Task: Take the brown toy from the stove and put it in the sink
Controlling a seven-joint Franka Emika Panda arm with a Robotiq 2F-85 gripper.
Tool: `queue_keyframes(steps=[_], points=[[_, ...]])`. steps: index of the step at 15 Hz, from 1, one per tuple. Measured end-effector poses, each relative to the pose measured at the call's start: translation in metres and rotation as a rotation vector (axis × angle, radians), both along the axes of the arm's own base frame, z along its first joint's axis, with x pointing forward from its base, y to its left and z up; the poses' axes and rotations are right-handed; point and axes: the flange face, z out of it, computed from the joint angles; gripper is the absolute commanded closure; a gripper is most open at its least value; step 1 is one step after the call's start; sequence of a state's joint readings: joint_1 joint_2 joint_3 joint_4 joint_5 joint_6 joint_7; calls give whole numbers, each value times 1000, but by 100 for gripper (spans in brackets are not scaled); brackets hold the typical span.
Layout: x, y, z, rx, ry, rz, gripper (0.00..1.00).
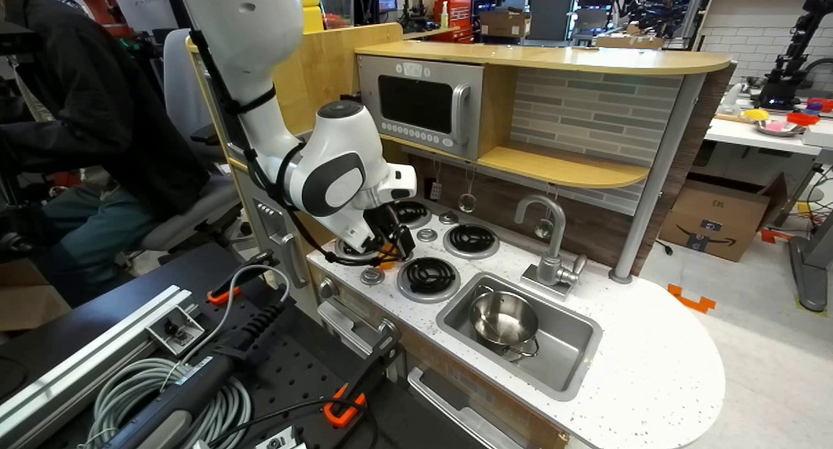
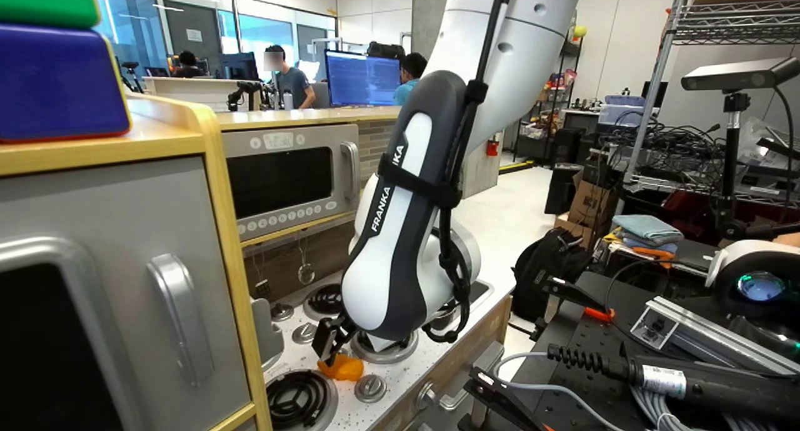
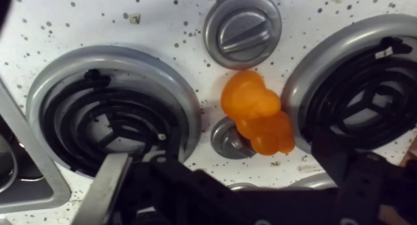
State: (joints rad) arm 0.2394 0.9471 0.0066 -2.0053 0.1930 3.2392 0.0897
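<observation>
The toy is orange in these views; it lies on the white stove (image 3: pixel 182 29) between two burners, partly over a small silver knob. The toy (image 3: pixel 260 114) shows whole in the wrist view, and partly behind the gripper in both exterior views (image 1: pixel 388 256) (image 2: pixel 344 367). My gripper (image 3: pixel 247 138) is open and empty, with one dark finger on each side of the toy and a gap to both. The gripper is low over the toy in both exterior views (image 1: pixel 398 235) (image 2: pixel 330 342); its exact height is hard to tell. The silver sink (image 1: pixel 573 354) is at the counter's other end.
A silver pot (image 1: pixel 504 317) stands in the sink. A curved faucet (image 1: pixel 553 234) rises behind it. A microwave (image 1: pixel 416 101) and wooden shelf (image 1: pixel 566 166) overhang the counter's back. A tall grey cabinet (image 2: pixel 125 200) stands beside the stove. A black table with cables (image 1: pixel 176 384) lies in front.
</observation>
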Motion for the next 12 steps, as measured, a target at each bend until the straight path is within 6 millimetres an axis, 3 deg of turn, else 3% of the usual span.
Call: queue_keyframes(steps=[4,5,7,12], points=[[-2,0,-21,-6,18,9,4],[-3,0,-26,-6,21,9,26],[-2,0,-30,-7,21,8,30],[4,3,-27,-1,10,4,71]])
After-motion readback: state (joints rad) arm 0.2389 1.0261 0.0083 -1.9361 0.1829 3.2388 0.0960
